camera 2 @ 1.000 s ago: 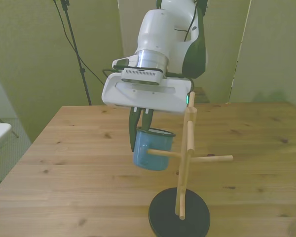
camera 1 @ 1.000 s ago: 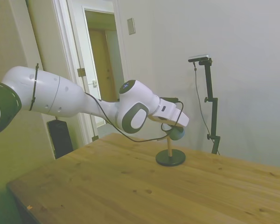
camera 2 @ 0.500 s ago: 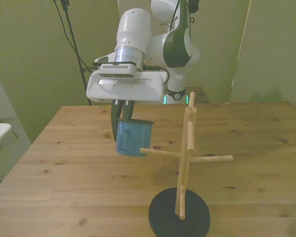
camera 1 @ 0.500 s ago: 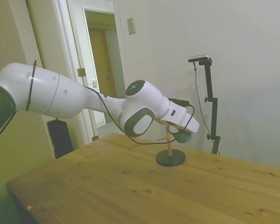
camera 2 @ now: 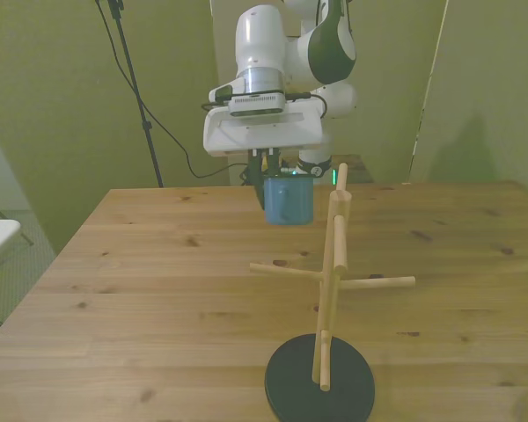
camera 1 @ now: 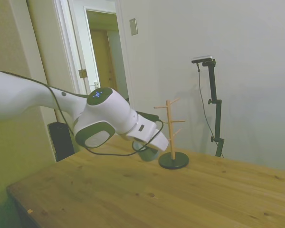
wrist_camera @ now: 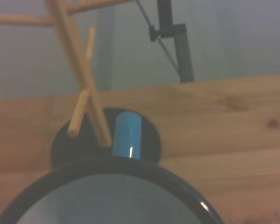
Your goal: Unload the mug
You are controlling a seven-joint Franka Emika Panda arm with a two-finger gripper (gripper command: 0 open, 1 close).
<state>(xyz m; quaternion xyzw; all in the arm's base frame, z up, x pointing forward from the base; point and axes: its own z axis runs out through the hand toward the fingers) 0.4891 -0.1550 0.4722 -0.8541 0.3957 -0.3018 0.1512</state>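
Light-blue enamel mug [camera 2: 289, 200] with a dark rim hangs tilted directly beneath the white two-finger gripper [camera 2: 271, 163], whose fingers clamp its rim. It sits well clear of the wooden peg stand [camera 2: 332, 280], still well above the wooden table [camera 2: 141, 299], so lowering it further away from the stand comes next

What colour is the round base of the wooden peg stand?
Black base, clearest in the front view.

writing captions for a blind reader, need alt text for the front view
A white robot arm's gripper holds a light-blue mug above a wooden table, clear of the wooden peg stand, whose pegs are bare.
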